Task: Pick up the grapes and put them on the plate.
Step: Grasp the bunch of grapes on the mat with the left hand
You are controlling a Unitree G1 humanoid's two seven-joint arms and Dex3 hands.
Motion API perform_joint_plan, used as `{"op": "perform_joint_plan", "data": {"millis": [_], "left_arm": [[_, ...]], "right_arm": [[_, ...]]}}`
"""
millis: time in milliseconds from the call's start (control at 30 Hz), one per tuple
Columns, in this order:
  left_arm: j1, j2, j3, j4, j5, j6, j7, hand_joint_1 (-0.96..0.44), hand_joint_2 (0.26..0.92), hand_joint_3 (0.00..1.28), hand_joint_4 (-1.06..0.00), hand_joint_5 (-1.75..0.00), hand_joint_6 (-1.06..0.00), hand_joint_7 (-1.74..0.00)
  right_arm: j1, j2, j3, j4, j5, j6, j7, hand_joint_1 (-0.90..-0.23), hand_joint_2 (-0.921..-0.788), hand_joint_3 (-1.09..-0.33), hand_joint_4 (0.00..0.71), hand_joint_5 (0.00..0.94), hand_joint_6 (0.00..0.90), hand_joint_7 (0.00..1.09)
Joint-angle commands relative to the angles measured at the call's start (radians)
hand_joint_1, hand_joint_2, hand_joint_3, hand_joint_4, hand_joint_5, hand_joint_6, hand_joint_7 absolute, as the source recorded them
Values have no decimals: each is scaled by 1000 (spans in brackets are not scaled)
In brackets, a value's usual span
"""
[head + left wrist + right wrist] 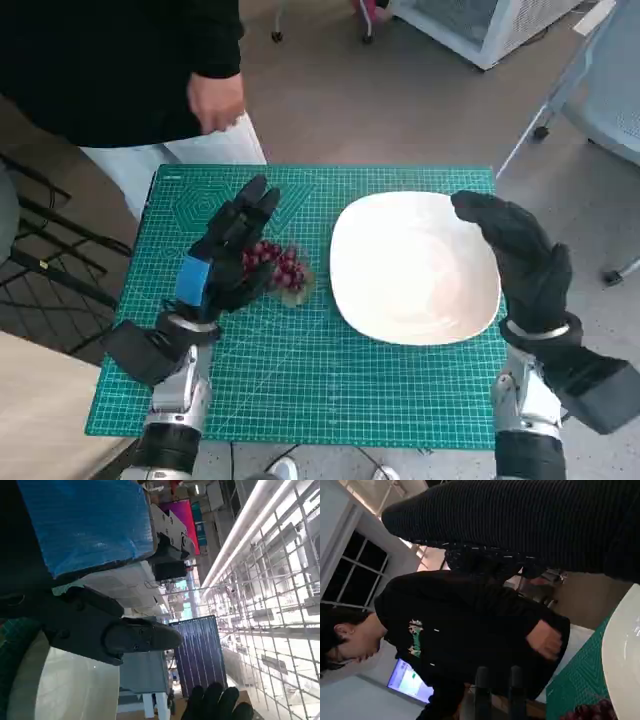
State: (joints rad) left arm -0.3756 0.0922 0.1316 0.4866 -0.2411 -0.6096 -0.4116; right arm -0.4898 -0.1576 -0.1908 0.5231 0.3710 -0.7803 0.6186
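Observation:
A bunch of dark red grapes (283,268) lies on the green mat (300,380), just left of the white plate (415,270). My left hand (228,255) is over the bunch's left side with its fingers (135,635) stretched out towards the mat's far edge, and nothing is held between them. My right hand (520,255) hovers above the plate's right rim, fingers loosely curved and holding nothing. The right wrist view catches the grapes (590,712) and the plate's rim (622,650) at its edge. My right glove (215,705) shows in the left wrist view.
A person in a black top (110,60) stands at the table's far left corner, one hand (215,100) hanging near the mat's far edge. The same person (470,625) fills the right wrist view. Chair legs (545,120) stand on the floor at far right.

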Motion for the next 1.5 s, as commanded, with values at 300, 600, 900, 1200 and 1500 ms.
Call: {"op": "perform_joint_plan", "data": {"millis": [300, 600, 900, 1200, 1500], "left_arm": [[1, 0, 1, -1, -5, -6, -1, -431, 921, 245, -330, 0, -400, -7], [1, 0, 1, 1, -1, -8, 2, -431, 921, 245, -330, 0, -400, -6], [1, 1, 2, 1, -4, -3, 1, -431, 921, 246, -329, 0, -400, -5], [1, 1, 2, -1, -8, 2, -2, -435, 921, 244, -328, 0, -403, -6], [3, 1, 2, -2, -16, 6, -9, -435, 921, 242, -328, 0, -405, -6]], "right_arm": [[8, -9, 2, 5, 2, 11, 7, -560, -921, -669, 191, 2, 20, 358], [10, -8, 2, 1, -2, 10, 2, -560, -921, -670, 190, 1, 16, 363], [9, -8, 1, 1, -1, 11, 1, -559, -921, -671, 190, 1, 12, 369], [10, -7, 2, -2, -1, 11, 1, -565, -921, -670, 190, 0, 7, 375], [10, -8, 2, -4, 3, 14, 5, -574, -921, -669, 189, 0, 0, 379]]}}
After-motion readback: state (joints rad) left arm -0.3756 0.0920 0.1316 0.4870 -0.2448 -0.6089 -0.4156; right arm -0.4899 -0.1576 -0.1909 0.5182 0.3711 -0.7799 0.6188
